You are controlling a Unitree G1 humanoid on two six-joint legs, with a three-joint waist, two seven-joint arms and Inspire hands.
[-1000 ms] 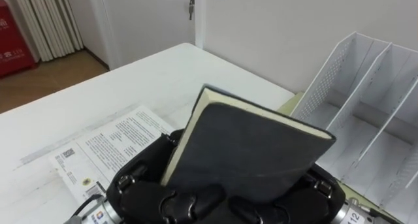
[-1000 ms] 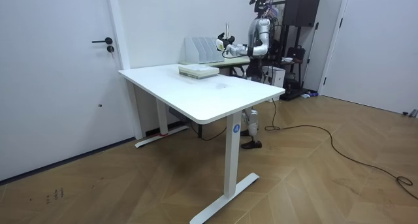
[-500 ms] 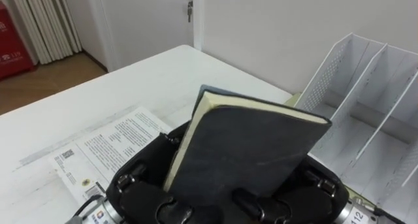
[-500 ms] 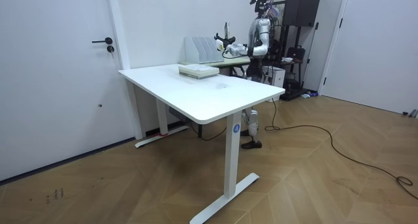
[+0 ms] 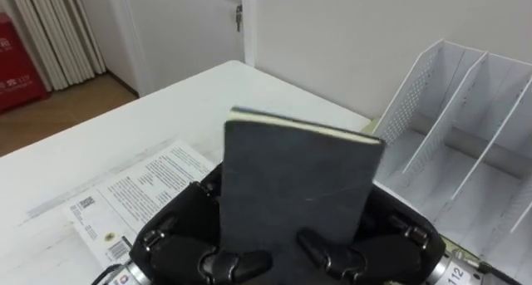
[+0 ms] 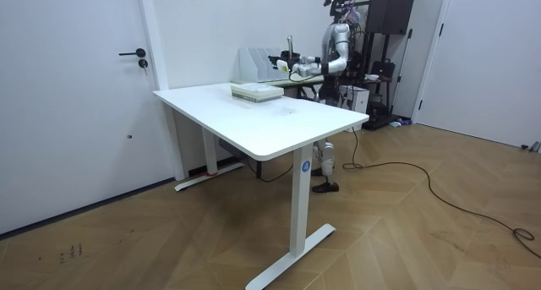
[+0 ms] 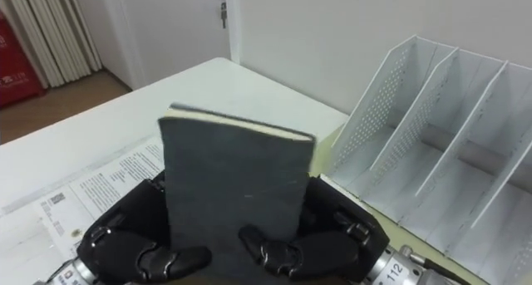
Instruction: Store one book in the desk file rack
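Dark grey book [image 5: 295, 189] held upright in the right hand.
Right hand has fingers curled onto its lower cover, above the table [image 5: 166, 110], beside the white file rack [image 5: 416, 90].

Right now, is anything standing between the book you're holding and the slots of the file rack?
Nothing visible does. The right hand grips the book upright; the file rack stands to its right, the slots in view empty. The printed booklet lies to the left, off that path.
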